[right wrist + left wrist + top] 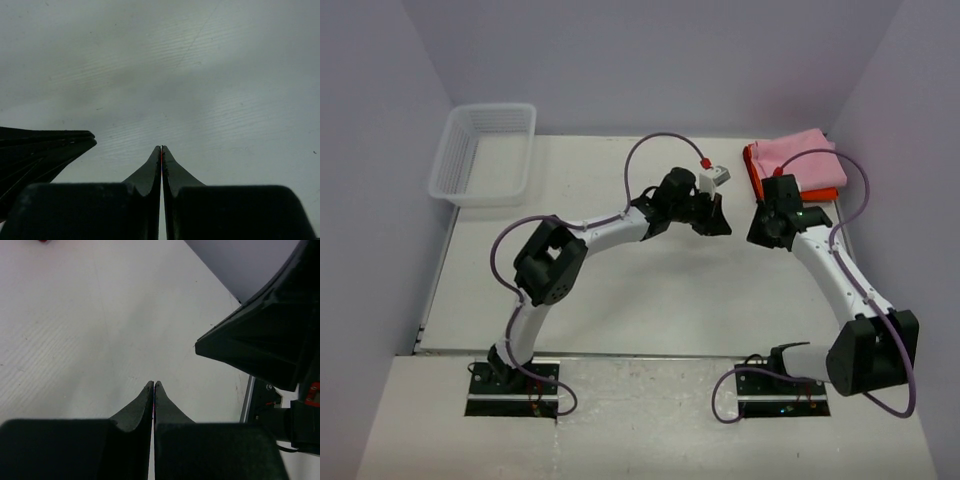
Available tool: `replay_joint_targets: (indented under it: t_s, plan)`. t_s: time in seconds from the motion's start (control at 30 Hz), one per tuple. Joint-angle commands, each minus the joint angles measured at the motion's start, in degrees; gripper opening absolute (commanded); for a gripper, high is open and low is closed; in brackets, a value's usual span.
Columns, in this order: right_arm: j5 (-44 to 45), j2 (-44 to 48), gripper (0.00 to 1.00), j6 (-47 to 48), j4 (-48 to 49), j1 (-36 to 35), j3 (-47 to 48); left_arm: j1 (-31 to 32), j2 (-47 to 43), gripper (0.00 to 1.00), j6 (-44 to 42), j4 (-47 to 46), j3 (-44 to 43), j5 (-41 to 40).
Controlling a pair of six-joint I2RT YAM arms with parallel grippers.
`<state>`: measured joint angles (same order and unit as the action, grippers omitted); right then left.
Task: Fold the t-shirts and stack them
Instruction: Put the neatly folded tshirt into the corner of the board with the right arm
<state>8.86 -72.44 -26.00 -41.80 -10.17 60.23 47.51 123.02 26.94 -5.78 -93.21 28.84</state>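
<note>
T-shirts [792,158] lie stacked just beyond the closed, empty right gripper [770,232].

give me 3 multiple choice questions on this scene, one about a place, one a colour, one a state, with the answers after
1. Where on the table does the stack of t-shirts lie in the top view?
A. far left corner
B. far right corner
C. between the arm bases

2. What colour is the shirt on top of the stack?
A. pink
B. orange-red
C. white

3. How do the left pincer and the right pincer stand?
A. both open
B. left shut on a shirt
C. both shut, holding nothing

Answers:
1 B, since the folded cloth sits at the far right by the wall.
2 A, since the pink t-shirt covers the orange-red t-shirt, which shows only at the edges.
3 C, since each wrist view shows fingertips pressed together over bare table.
</note>
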Motion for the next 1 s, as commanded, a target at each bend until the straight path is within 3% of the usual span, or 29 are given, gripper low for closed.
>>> replay_joint_targets:
  t_s: [0.0,0.07,0.1,0.2,0.3,0.33,0.37,0.43,0.5,0.6,0.67,0.7,0.77,0.8,0.83,0.93,0.97]
  plan:
    - [1.0,-0.3,0.0,-4.4,1.4,0.2,4.7,-2.3,2.2,0.0,-1.8,-1.4,-5.0,7.7]
    - [2.9,-0.2,0.0,-6.1,0.8,0.2,4.8,-4.6,4.1,0.0,-0.1,-4.6,-8.4,10.5]
    - [4.6,0.1,0.0,-6.3,0.6,0.2,4.6,-5.4,6.6,0.0,1.4,-7.0,-9.3,15.7]
    - [7.3,1.9,0.0,-8.2,-0.5,0.1,3.1,-8.9,14.3,0.0,10.8,-18.5,-15.9,23.9]
    - [7.0,5.9,0.0,-9.9,-0.2,-0.3,0.3,-11.0,25.7,0.0,22.1,-27.8,-29.6,29.6]
    - [4.6,7.2,0.0,-9.8,0.4,-0.6,-0.8,-11.6,28.8,0.0,28.4,-30.4,-36.9,30.5]
    - [3.8,8.4,0.0,-10.0,0.6,-0.9,-2.7,-11.8,31.6,0.0,31.6,-37.0,-40.4,31.3]
    - [4.1,11.8,0.0,-10.6,0.5,-1.5,-4.5,-12.4,38.9,0.0,37.9,-40.8,-48.2,30.6]
    - [4.6,13.7,0.0,-10.5,0.1,-1.9,-6.3,-12.8,40.8,0.0,37.2,-43.3,-48.3,29.2]
    - [8.5,12.9,0.0,-9.5,-1.3,-1.9,-6.0,-13.0,37.1,0.0,35.4,-45.3,-40.2,28.9]
    - [10.6,10.3,0.0,-9.7,-0.4,-1.9,-3.6,-12.9,30.8,0.0,34.9,-48.3,-30.2,29.1]
    - [10.3,9.7,0.0,-8.7,1.5,-1.9,-3.3,-12.7,28.0,0.0,30.1,-46.8,-23.1,28.6]
    - [11.1,6.2,0.0,-8.1,5.1,-1.8,-1.2,-12.4,17.2,0.0,19.2,-30.1,-16.8,22.1]
    - [12.6,4.1,0.0,-7.7,5.3,-1.6,0.5,-11.7,13.9,0.0,7.5,-24.2,-12.1,18.7]
    - [15.0,-1.6,0.0,-7.0,5.5,-1.3,5.1,-11.2,8.3,0.0,3.2,-15.5,-10.4,13.1]
    - [18.2,-14.3,0.0,-2.2,7.2,0.4,15.0,-10.7,3.1,0.0,-4.2,-3.8,-7.4,6.6]
    - [18.6,-17.7,0.0,-0.7,8.4,0.9,17.4,-10.7,0.4,0.0,-5.1,-1.3,-6.8,1.0]
